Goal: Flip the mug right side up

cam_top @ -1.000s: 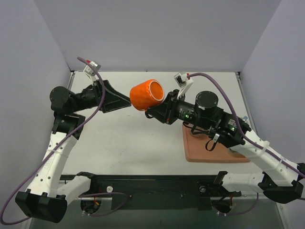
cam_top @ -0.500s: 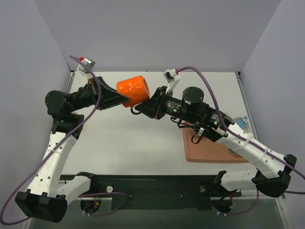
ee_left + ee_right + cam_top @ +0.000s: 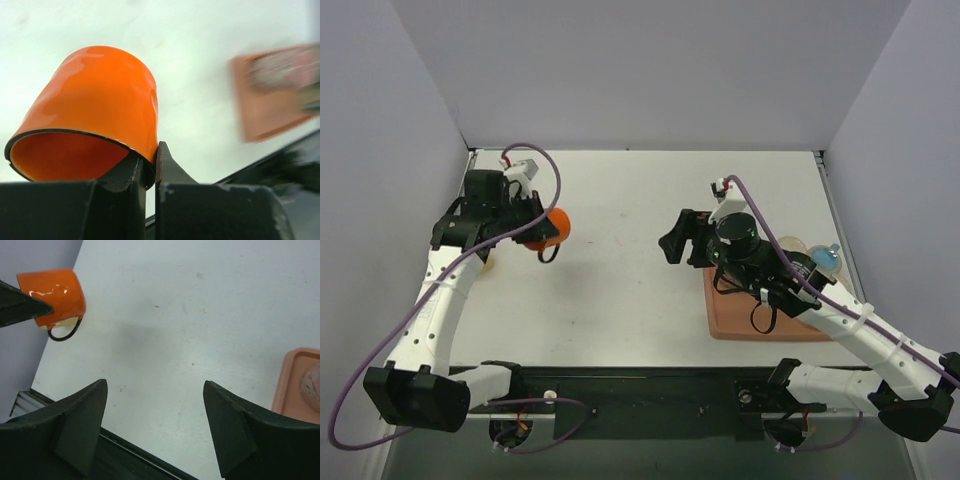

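Note:
My left gripper (image 3: 535,232) holds the orange mug (image 3: 553,227) over the table's left side. In the left wrist view the mug (image 3: 95,100) has its mouth turned toward the camera. My left gripper (image 3: 152,150) is shut on its rim, one finger inside the mouth and one outside. The right wrist view shows the mug (image 3: 52,297) at upper left with its black handle (image 3: 62,335) hanging below. My right gripper (image 3: 672,243) stands open and apart from the mug at mid table, nothing between its fingers (image 3: 155,385).
A pink tray (image 3: 760,322) lies on the table's right side under the right arm, and a blue object (image 3: 826,258) sits by its far right edge. The tray's corner (image 3: 295,385) shows in the right wrist view. Grey walls enclose the table.
The mug passed from the right gripper to the left. My left gripper shut on its rim and carried it left; my right gripper opened and drew back to the right.

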